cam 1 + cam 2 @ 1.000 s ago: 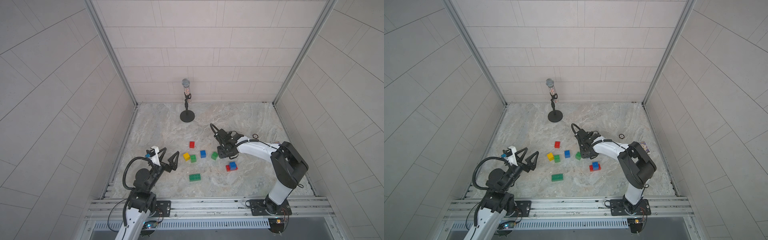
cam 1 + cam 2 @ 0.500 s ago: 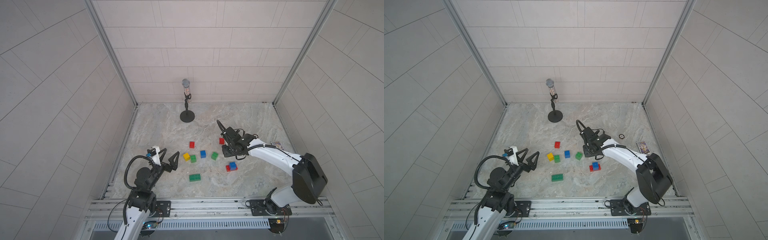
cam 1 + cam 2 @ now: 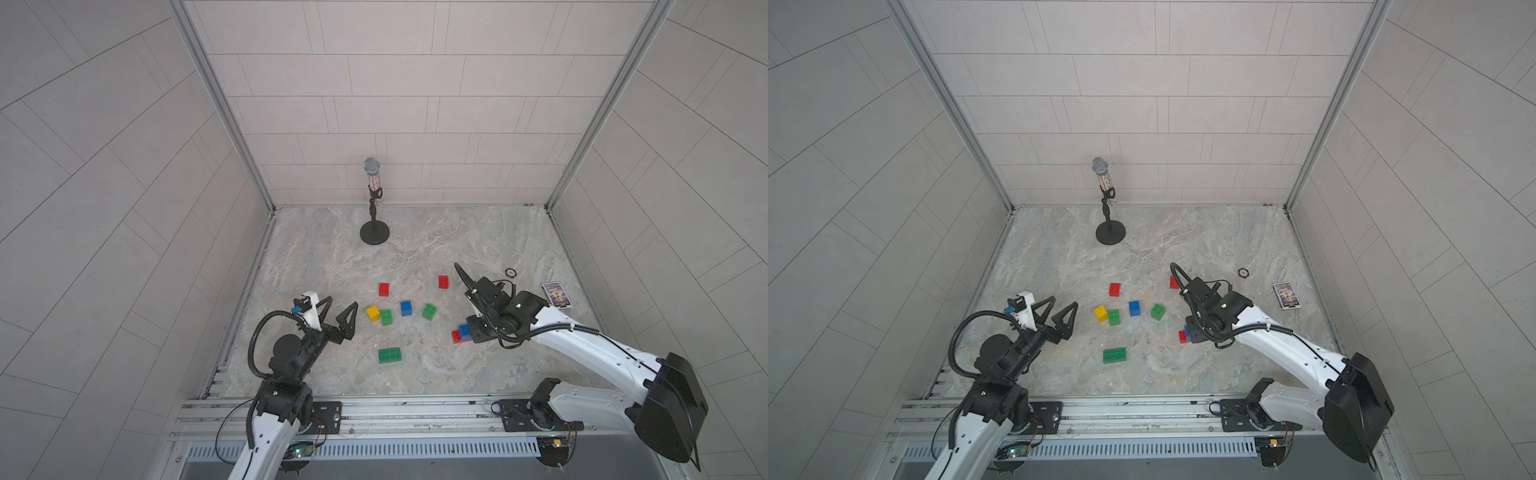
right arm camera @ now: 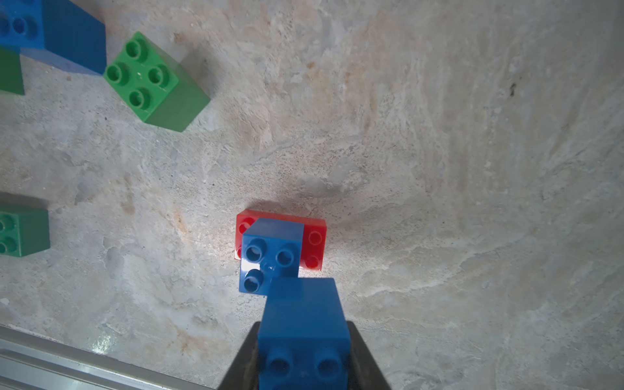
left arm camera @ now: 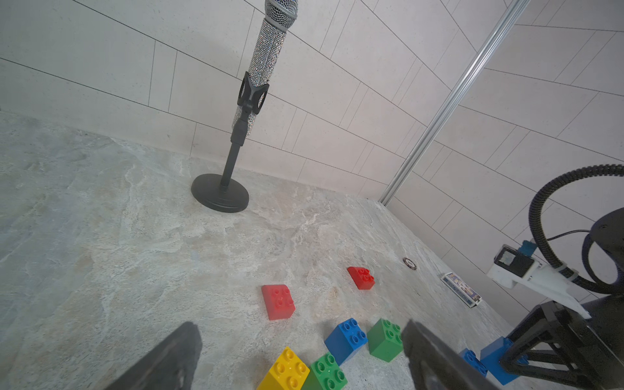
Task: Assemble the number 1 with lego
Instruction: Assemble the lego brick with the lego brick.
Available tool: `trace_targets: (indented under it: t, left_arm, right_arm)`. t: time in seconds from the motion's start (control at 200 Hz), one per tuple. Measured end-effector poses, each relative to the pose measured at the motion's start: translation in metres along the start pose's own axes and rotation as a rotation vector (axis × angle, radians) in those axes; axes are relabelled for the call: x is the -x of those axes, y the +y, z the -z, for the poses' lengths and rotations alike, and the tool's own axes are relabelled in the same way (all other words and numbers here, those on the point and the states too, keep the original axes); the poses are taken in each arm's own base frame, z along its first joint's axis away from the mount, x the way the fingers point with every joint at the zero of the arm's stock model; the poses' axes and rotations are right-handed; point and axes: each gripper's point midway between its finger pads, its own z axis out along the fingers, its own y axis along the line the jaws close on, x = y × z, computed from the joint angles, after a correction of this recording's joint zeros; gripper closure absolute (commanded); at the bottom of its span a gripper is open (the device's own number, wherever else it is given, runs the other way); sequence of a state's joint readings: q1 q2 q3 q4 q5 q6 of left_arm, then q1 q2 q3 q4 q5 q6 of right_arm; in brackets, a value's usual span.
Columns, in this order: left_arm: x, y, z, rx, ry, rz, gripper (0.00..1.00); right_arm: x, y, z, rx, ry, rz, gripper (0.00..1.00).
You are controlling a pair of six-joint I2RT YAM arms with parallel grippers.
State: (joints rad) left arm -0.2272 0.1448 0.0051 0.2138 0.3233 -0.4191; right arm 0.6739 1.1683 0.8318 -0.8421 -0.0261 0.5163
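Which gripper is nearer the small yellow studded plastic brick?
Left. The left gripper, jaws open, is close beside the small yellow studded plastic brick, on its left; the right gripper, shut on a small blue plastic brick, is well off to its right.

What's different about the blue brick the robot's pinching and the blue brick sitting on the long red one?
The held blue brick is clamped in the right gripper; the seated blue brick is free of any gripper. The seated blue brick rests on the long red brick; the held blue brick is nearer the wrist camera and hides one of its corners. Both are blue, squarish and turned studs the same way.
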Motion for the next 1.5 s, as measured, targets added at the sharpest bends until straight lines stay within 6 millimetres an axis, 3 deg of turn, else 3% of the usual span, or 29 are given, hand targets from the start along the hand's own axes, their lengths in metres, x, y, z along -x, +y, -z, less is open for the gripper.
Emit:
trace_targets:
  t: [0.415,0.921,1.306,1.496]
  left_arm:
    - [0.000,0.001,0.000,0.006,-0.002,0.000,0.00]
    - [0.000,0.001,0.000,0.006,-0.002,0.000,0.00]
    - [0.000,0.001,0.000,0.006,-0.002,0.000,0.00]
    - [0.000,0.001,0.000,0.006,-0.002,0.000,0.00]
  right_arm:
    - [0.004,0.013,0.002,0.005,-0.010,0.023,1.00]
    - [0.009,0.015,-0.007,-0.013,-0.001,0.003,1.00]
    - [0.025,0.019,0.007,-0.006,-0.043,0.009,1.00]
    - [0.023,0.018,0.003,-0.021,-0.027,0.017,1.00]
